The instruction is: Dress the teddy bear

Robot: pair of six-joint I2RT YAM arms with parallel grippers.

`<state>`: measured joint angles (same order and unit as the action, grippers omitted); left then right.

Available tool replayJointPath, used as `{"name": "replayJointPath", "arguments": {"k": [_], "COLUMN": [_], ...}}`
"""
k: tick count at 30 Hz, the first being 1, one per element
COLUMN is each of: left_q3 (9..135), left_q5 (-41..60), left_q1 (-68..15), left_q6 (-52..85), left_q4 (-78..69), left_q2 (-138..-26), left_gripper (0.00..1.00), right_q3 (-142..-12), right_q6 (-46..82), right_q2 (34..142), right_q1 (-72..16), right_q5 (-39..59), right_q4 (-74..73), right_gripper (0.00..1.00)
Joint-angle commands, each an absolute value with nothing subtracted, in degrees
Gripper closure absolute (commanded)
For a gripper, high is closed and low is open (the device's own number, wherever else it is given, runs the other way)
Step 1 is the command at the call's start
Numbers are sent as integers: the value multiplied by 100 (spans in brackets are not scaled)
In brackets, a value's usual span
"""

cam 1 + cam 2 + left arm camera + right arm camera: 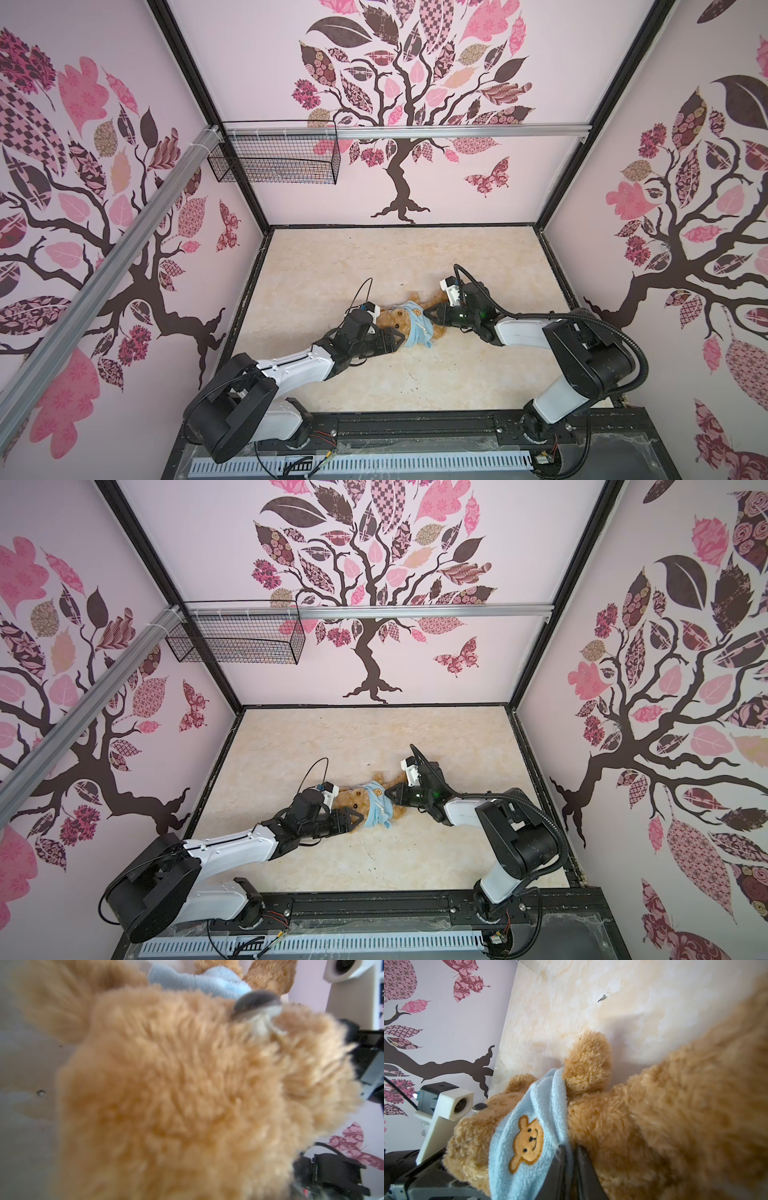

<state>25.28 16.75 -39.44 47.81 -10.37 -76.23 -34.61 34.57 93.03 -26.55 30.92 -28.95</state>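
The right gripper (572, 1157) has its two dark fingers (560, 1167) drawn together on the lower edge of the light blue hoodie (542, 1095), with a fold of fleece pinched between them. Only the right wrist view makes that plain. In both top views the right gripper is in plain view, its black tip meeting the blue cloth.

That wrist view also gives the orange bear-face patch (527, 1142) and shows the hoodie bunched as a band round the neck of the teddy bear (654, 1115), with one bare furry arm sticking out past it. Just beyond the head sits the white camera housing (452, 1103) of the other arm.

The left gripper (398, 337) lies low against the bear's head, on the side facing the front edge of the worktop (374, 257). Its jaws are apart. From above the gap is hard to make out, and the left wrist view is filled with blurred golden fur, with no finger showing. What that view does add is one of the bear's dark eyes (254, 1002) and a strip of the hoodie beyond it.

From above, the teddy bear lies about the middle of the worktop, head toward the left edge and legs toward the right. Further out, a black wire basket (274, 153) hangs on the rail near the back left corner.
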Motion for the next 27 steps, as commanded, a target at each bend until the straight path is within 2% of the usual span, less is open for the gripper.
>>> {"name": "replayJointPath", "arguments": {"k": [1, 3, 6, 9, 14, 19, 23, 27], "left_q3": [2893, 3015, 3117, 3173, 3241, 3201, 3209, 3410], "left_q5": [1478, 1377, 1271, 1147, 1109, 938, 951, 1538], "left_q1": [-3964, -3964, -3955, -3946, -3943, -3924, -3886, -3735], "left_q6": [4398, 4204, 3999, 3904, 3902, 3841, 3692, 4128], "left_q4": [-976, -664, -520, -457, -476, -492, -437, -281], "left_q2": [-7642, -7627, -7620, -7632, -7670, -7514, -7346, -7302], "left_gripper": [34, 35, 29, 28, 33, 53, 74, 99], "right_q3": [-3587, -3692, -3800, -3850, -3923, -4086, -4103, -3824], "right_q6": [3157, 2941, 2710, 2594, 2452, 2112, 1839, 1654], "right_q2": [9360, 9232, 9108, 9088, 9093, 8668, 7850, 6873], "right_q1": [-2672, -2671, -2672, -2672, -2669, -2672, -2671, -2667], "right_q5": [2958, 2920, 2849, 2877, 2945, 2608, 2194, 2399], "right_q4": [-2177, -1900, -1601, -1478, -1304, -640, 88, 490], "right_gripper": [83, 81, 80, 80, 78, 70, 57, 55]}}
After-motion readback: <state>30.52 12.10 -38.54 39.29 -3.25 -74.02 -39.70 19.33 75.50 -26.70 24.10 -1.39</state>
